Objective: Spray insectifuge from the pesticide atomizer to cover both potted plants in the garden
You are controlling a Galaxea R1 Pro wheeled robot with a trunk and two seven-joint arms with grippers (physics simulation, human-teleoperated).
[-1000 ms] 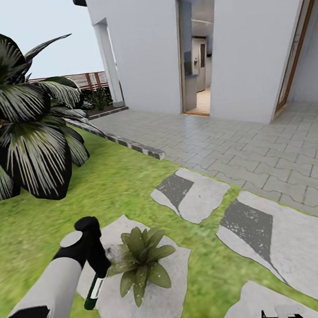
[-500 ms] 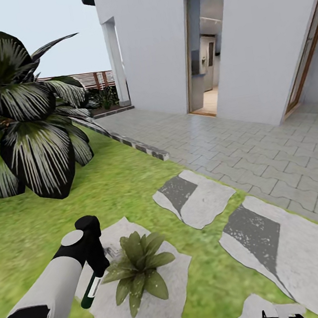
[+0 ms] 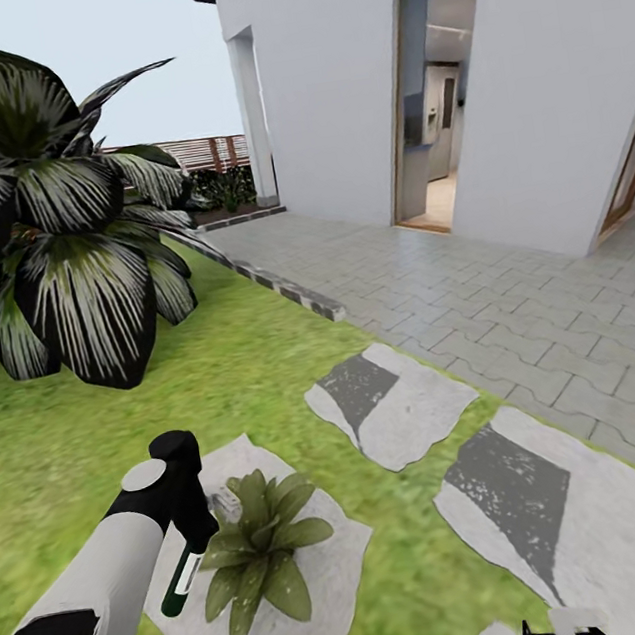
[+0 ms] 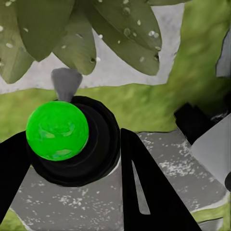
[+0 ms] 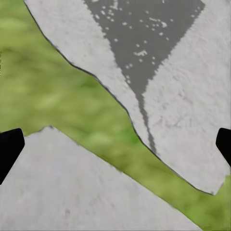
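Lawn w/ stepping stones (image 3: 395, 402): left gripper (image 4: 72, 159) clamped on atomizer (image 3: 185, 578), nozzle just beside plant (image 3: 256, 543) on its stone. Leaves already beaded. Keep nozzle aimed at rosette, sweep across all leaves. Right gripper (image 5: 115, 144) wide open, empty, over stones.

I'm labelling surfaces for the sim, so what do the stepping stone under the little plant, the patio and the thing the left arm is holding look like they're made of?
Stepping stone: pale grey rough stone, matte, speckled, irregular edge. Patio: grey interlocking pavers, likely concrete, with visible joints. Atomizer in the left gripper: probably plastic; dark green body, and the left wrist view shows a smooth bright green cap.
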